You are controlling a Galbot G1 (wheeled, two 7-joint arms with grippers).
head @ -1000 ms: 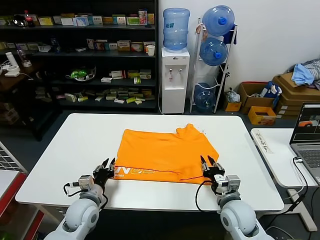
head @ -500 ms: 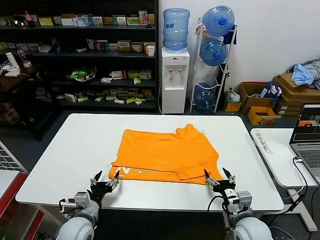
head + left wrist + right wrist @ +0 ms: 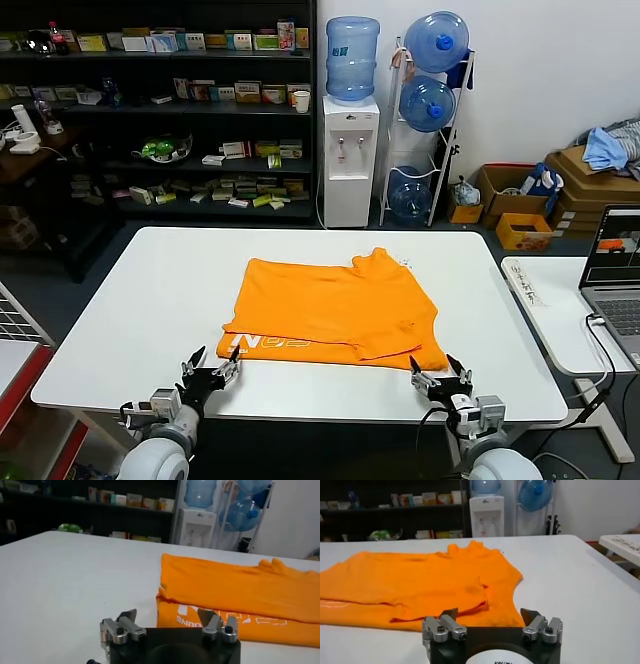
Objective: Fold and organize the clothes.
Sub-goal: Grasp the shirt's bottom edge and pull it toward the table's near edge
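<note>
Both grippers are now standing wide open and holding nothing: the left gripper (image 3: 210, 372) near the desk's front-left edge, the right gripper (image 3: 441, 377) near its front-right edge. A second ago they were partly open above the shirt's (image 3: 335, 310) near part; they have opened and come down toward its near corners, and one fold looks finished. The shirt is lying part-folded mid-desk (image 3: 130, 320), lettering showing along its front edge. Behind are standing shelves (image 3: 160, 110) and a water cooler (image 3: 350, 140).

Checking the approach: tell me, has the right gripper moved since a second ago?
Yes. The right gripper, open, has come down and moved right and frontward to the orange T-shirt's near right corner.
</note>
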